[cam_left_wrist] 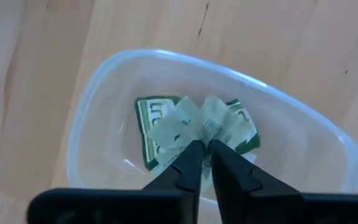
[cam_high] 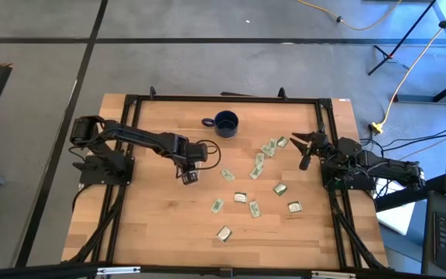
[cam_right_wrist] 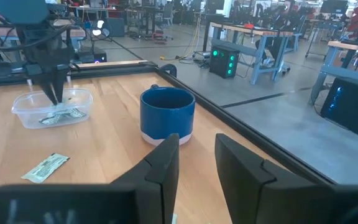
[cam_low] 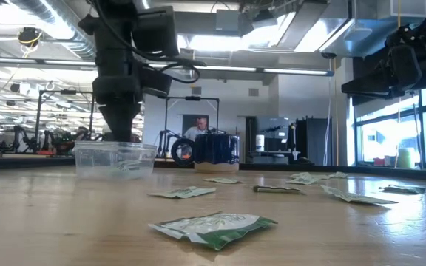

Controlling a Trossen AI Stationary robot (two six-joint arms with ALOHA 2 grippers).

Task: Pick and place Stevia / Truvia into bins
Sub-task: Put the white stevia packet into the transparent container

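The bin, a clear plastic tub (cam_left_wrist: 104,81), stands on the wooden table left of centre (cam_low: 115,159). My left gripper (cam_left_wrist: 205,148) points down into it from above, its fingertips a narrow slit apart. Several green and white Stevia sachets lie in the tub, piled over one another right at those fingertips. Several more sachets (cam_high: 239,198) lie flat on the table's middle and right. My right gripper (cam_right_wrist: 194,155) waits level at the table's right edge (cam_high: 304,143), open and with nothing in it. My left gripper has its fingertips (cam_left_wrist: 191,155) at the middle of the pile, coming from above and pointing down. Whether they touch the sachets I cannot tell. Separate sachets lie to the left and right on the tub's floor.
A dark blue mug (cam_high: 225,122) stands near the table's far edge, beyond the tub. A black frame rail (cam_high: 325,132) runs along the table's sides. One sachet (cam_low: 213,227) lies close to the near edge. Bare wood lies at the near left.
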